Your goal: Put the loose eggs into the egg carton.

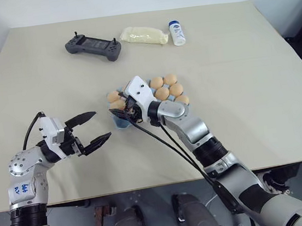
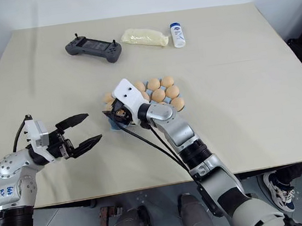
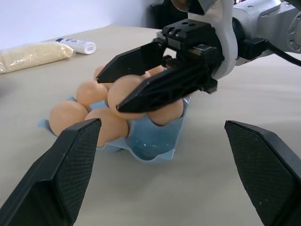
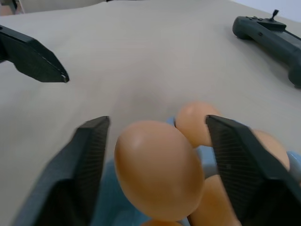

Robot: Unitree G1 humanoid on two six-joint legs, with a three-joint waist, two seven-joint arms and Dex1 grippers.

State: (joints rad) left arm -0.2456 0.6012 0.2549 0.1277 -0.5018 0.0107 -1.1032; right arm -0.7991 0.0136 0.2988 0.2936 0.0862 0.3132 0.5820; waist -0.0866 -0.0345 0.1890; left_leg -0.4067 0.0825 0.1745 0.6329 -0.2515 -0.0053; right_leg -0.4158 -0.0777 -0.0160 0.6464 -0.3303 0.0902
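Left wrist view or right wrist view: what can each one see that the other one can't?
Left wrist view: the packet, the bottle, and the open right gripper seen from outside. Right wrist view: the controller and one finger of the left gripper. Both: the eggs in the blue carton, one egg between the right gripper's fingers.

Bright, even light; soft shadows.

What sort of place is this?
Probably a robot test room, not a kitchen: a plain beige table against bare white walls, with a game controller lying near the egg carton.
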